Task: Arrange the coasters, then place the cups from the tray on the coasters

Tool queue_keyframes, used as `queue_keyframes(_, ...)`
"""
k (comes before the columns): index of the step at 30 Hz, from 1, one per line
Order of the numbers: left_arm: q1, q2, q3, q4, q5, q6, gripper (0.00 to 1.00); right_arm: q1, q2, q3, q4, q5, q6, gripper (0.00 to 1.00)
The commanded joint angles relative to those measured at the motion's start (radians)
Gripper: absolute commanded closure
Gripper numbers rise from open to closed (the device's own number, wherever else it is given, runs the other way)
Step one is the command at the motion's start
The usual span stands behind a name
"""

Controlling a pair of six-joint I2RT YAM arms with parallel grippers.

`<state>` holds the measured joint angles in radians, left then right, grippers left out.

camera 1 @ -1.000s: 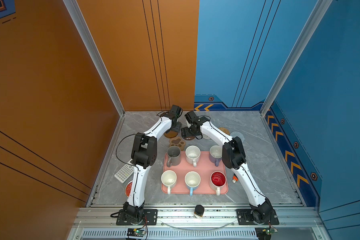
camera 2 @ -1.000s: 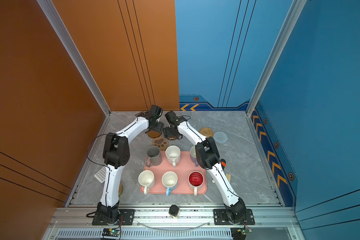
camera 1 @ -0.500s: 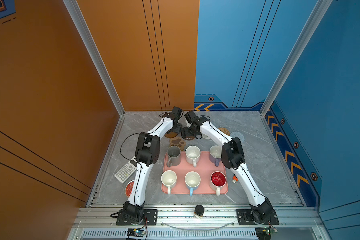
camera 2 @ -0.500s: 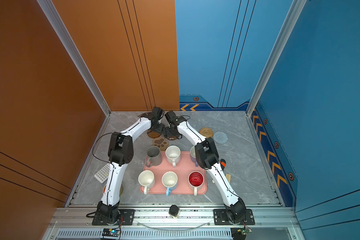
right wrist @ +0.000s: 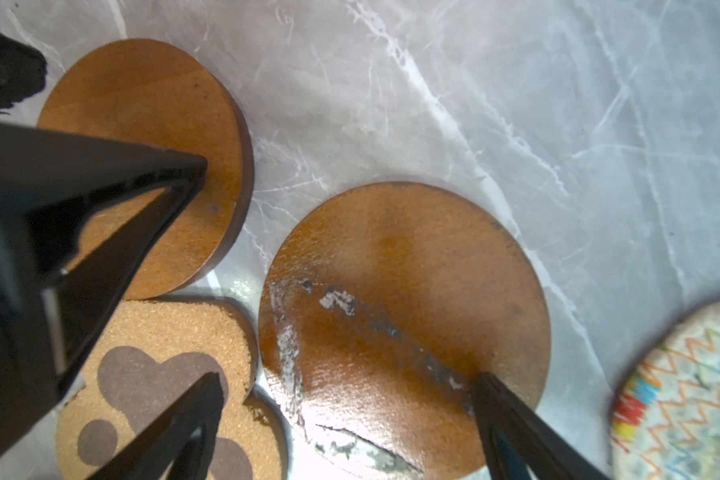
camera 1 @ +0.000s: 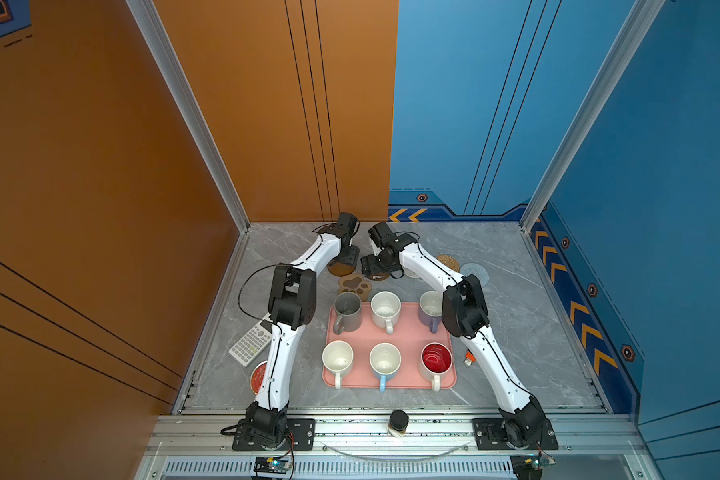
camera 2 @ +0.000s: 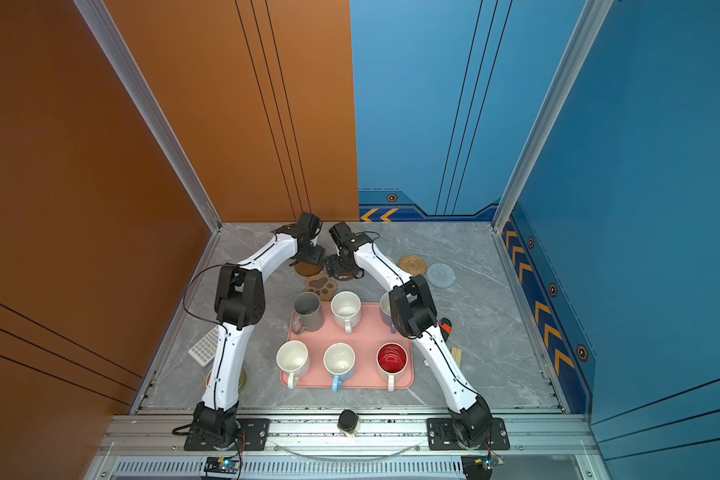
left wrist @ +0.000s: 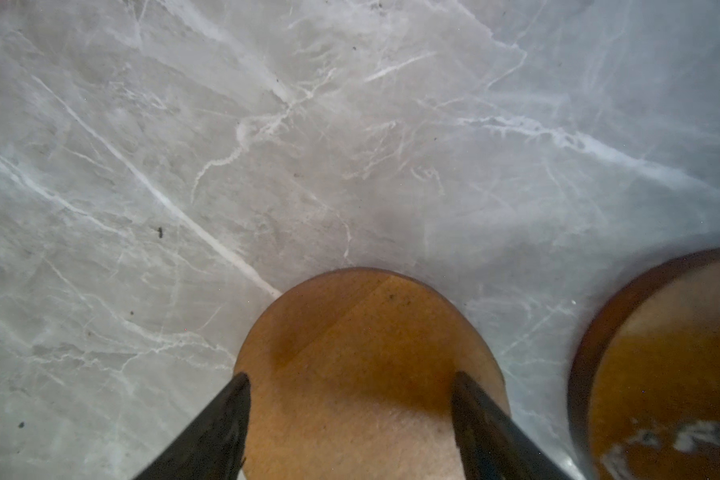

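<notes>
Two glossy brown disc coasters lie side by side at the back of the table. My left gripper [left wrist: 350, 378] is open and straddles one disc [left wrist: 366, 365], its fingertips low over that disc's edges. My right gripper [right wrist: 346, 380] is open over the other disc [right wrist: 404, 316], with one fingertip above the paw coaster [right wrist: 163, 374]. In a top view both grippers, left [camera 1: 347, 259] and right [camera 1: 374, 269], stand close together behind the pink tray [camera 1: 391, 332]. Several cups stand on the tray, among them the grey [camera 1: 347, 309], lavender [camera 1: 430, 307] and red-inside [camera 1: 436, 359] cups. The tan [camera 1: 447, 262] and grey-blue [camera 1: 474, 272] coasters lie to the right.
A white woven coaster [right wrist: 682, 395] lies beside the right arm. A calculator [camera 1: 250, 345] and a red-topped tin [camera 1: 258, 376] sit by the left arm. A small orange item [camera 1: 469, 357] lies right of the tray, and a dark jar [camera 1: 398, 422] stands on the front rail.
My left gripper has settled slightly lower over its brown disc, jaws a touch narrower. The right arm has hardly moved.
</notes>
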<state>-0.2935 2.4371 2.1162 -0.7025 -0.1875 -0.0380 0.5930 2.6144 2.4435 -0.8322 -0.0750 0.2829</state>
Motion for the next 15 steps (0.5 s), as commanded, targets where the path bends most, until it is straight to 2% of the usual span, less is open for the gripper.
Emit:
queue_keyframes(1,0.01,0.037,0.03,-0.064,0.026,-0.007,0.24,0.009,0.026,0.023,-0.066,0.018,-0.029,0.08)
queue_keyframes(15,0.025,0.005,0.019,-0.127,-0.042,0.002,0.27,0.004,0.012,0.026,-0.163,0.151,-0.071,0.08)
